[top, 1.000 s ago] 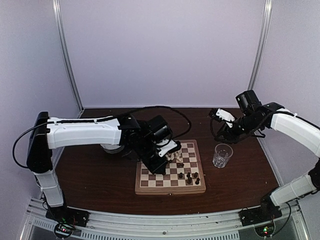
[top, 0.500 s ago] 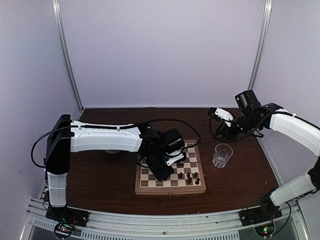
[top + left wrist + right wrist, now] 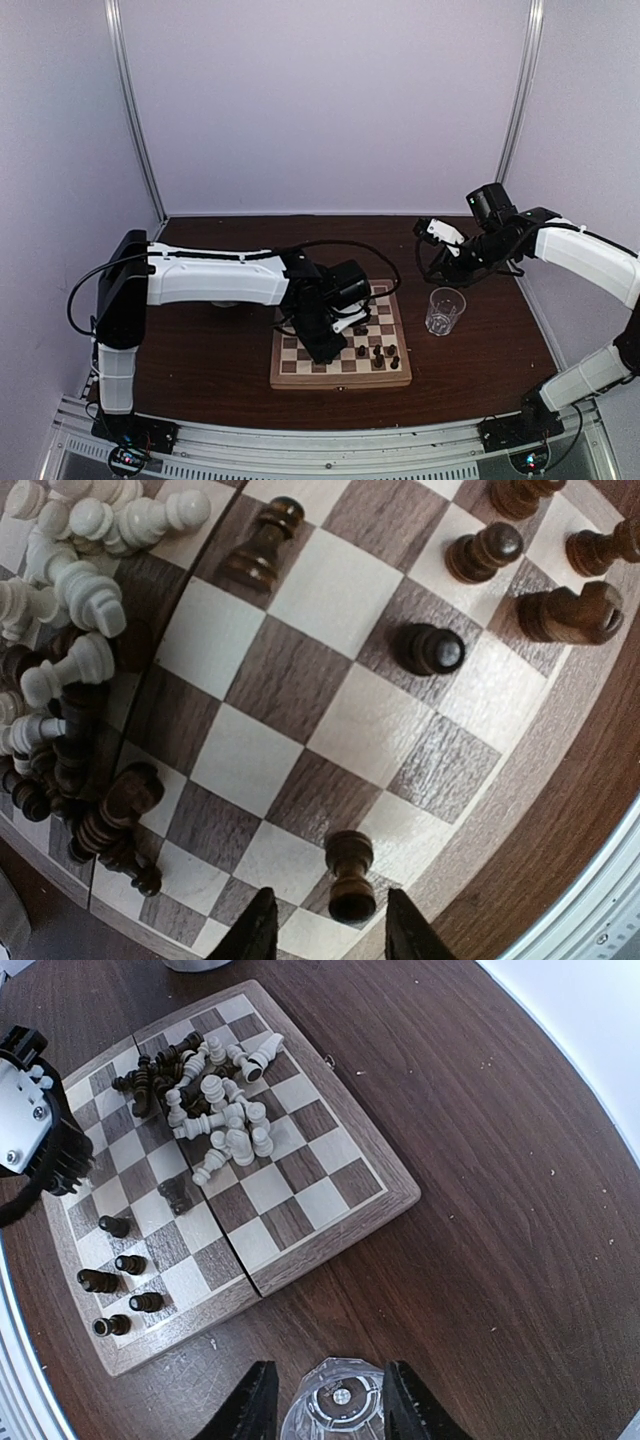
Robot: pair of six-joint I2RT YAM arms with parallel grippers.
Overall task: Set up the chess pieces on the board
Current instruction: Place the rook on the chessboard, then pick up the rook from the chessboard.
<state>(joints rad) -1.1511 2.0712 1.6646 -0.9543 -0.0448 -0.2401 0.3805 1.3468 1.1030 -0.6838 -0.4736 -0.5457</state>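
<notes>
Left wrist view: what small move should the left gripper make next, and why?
Probably lift the left gripper straight up: the dark pawn stands upright on the board between its parted fingers, seemingly free, and a sideways move could topple it.

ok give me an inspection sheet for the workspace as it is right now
surface: dark wood table, no spill seen
job's things: board lies flat; white and dark pieces lie heaped mid-board; a few dark ones stand at its near right
clutter: clear glass upright on the table, right of the board, apart from it
grippers: left gripper low over the board, open, jaws either side of a standing dark pawn; right gripper open, empty, above the glass
cables: black cable loops out beside the left arm
surroundings: pale walls, metal posts, rail at the near edge
</notes>
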